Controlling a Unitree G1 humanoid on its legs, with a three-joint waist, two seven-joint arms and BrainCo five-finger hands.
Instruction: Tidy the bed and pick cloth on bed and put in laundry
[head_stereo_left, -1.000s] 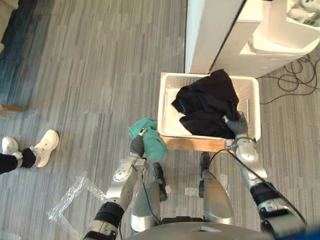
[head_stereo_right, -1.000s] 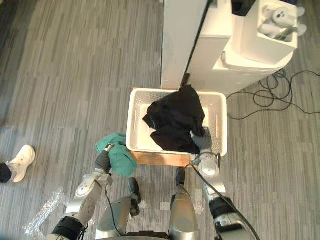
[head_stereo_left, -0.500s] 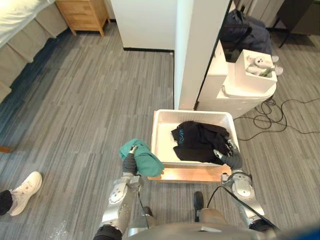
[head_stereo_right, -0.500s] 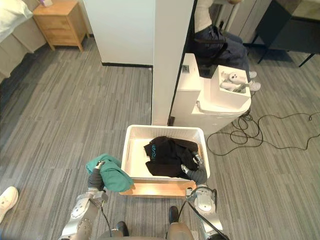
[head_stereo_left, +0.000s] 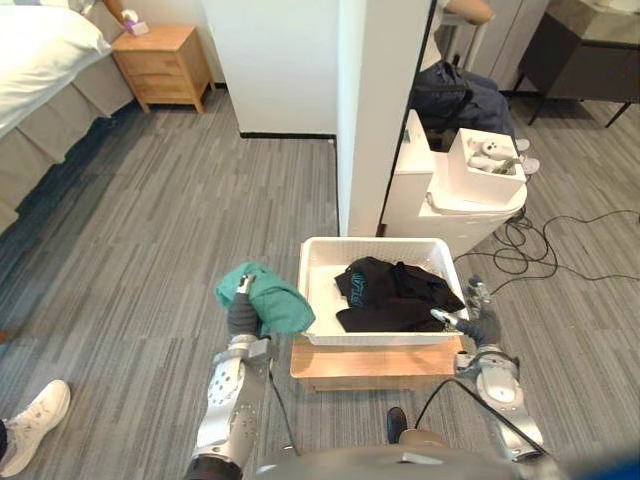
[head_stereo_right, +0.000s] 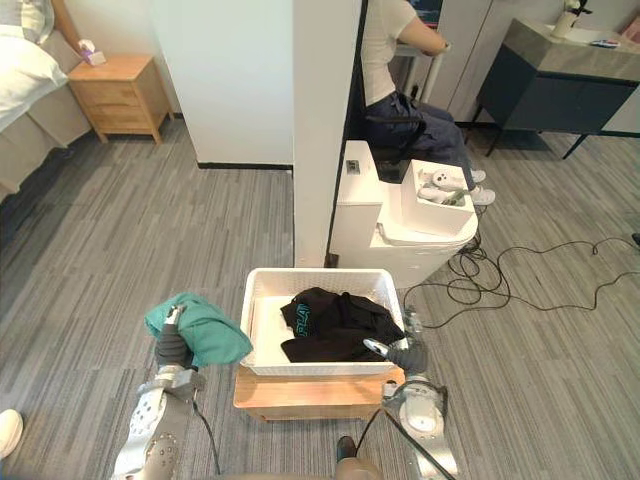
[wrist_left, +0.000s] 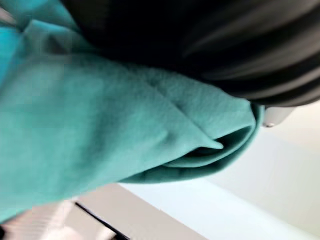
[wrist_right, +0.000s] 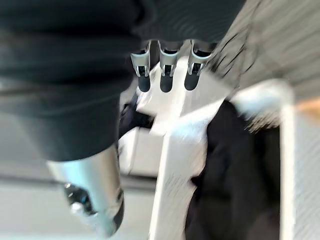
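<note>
A white laundry basket (head_stereo_left: 322, 338) stands on a low wooden board in front of me with a black cloth (head_stereo_left: 395, 293) lying crumpled inside it. My right hand (head_stereo_left: 478, 325) hovers at the basket's near right corner, open, its straight fingers (wrist_right: 167, 75) holding nothing, beside the basket's rim (wrist_right: 172, 165). To the left of the basket my left hand (head_stereo_left: 240, 316) is raised and shut on a bundled teal cloth (head_stereo_left: 268, 298), which drapes over the hand. The teal cloth (wrist_left: 100, 130) shows close up in the left wrist view.
The basket rests on a low wooden board (head_stereo_left: 370, 362). Behind it rise a white pillar (head_stereo_left: 362, 110) and a white cabinet (head_stereo_left: 470, 195). Cables (head_stereo_left: 560, 250) lie on the floor at right. A bed (head_stereo_left: 35, 60) and nightstand (head_stereo_left: 165, 65) are far left; a person (head_stereo_right: 385, 60) sits behind.
The camera has tilted up. My right hand has let go of the black cloth, which now lies in the basket, and drawn back to the corner. The left hand still holds the teal cloth.
</note>
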